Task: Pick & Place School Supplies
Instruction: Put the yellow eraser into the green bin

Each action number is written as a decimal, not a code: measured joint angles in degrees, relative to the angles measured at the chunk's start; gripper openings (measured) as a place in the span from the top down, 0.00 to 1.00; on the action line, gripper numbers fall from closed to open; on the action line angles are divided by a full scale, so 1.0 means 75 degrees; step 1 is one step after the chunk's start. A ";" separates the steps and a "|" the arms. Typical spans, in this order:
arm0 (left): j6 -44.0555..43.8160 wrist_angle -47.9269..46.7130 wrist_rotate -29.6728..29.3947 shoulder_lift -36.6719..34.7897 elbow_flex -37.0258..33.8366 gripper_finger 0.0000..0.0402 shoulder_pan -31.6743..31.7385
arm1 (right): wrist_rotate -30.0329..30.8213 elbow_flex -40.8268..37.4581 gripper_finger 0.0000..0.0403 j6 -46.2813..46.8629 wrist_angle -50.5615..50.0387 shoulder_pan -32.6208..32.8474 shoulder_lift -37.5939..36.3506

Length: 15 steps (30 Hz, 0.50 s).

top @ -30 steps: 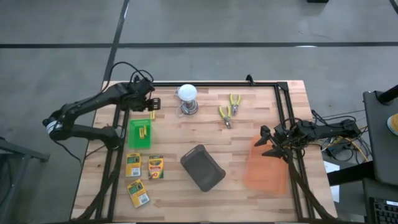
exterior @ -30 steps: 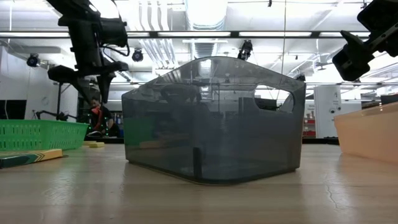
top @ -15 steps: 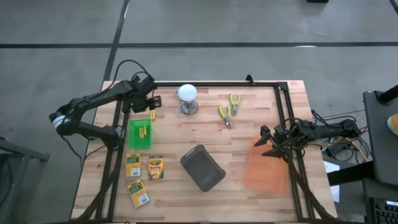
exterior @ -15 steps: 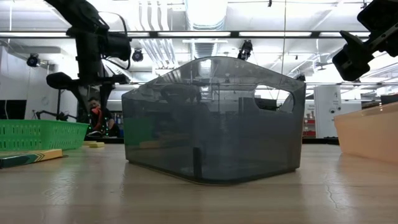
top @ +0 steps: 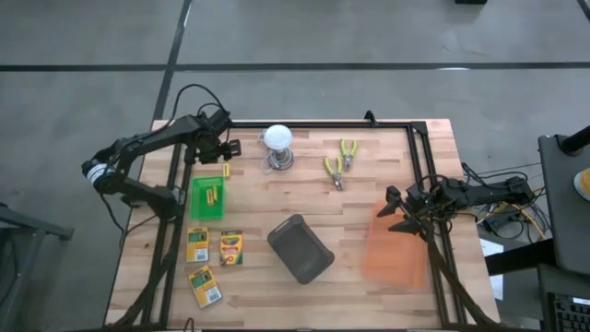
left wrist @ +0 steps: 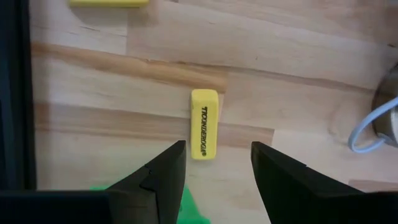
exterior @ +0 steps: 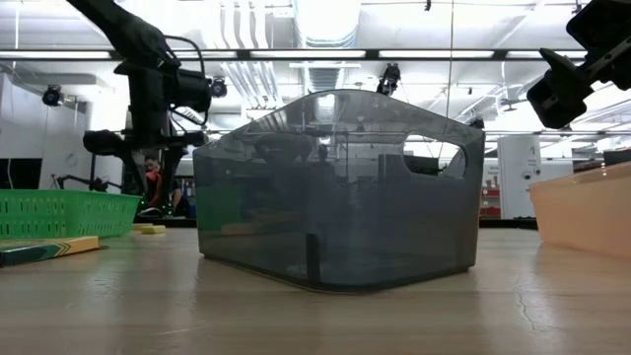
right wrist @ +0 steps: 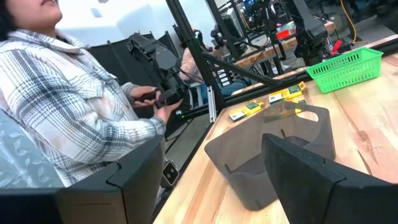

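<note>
table: light wood butcher-block top (top: 369,198), black frame rails along edges
green basket (top: 207,197): left side, yellow pieces inside
crayon boxes: three, near left corner; two side by side (top: 197,245) (top: 230,247), third (top: 206,285) just below them
yellow eraser-like piece (left wrist: 204,124): flat on wood, near basket's far edge; another yellow piece (left wrist: 109,2) farther off
bulb on metal base (top: 277,148): far edge, centre-left
yellow-handled pliers (top: 340,162): two, right of bulb
dark grey bin (top: 300,247): centre, upright
orange bin (top: 395,245): right edge
</note>
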 joint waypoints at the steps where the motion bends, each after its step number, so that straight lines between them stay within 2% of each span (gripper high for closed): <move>1: 0.0031 0.0024 0.0001 0.0057 0.0000 0.54 0.0017 | 0.0001 0.0000 0.34 0.0000 0.0001 -0.0002 0.0000; 15: 0.0187 0.0299 0.0198 0.0942 0.0000 0.54 0.0082 | 0.0002 0.0000 0.36 0.0000 -0.0001 -0.0001 0.0000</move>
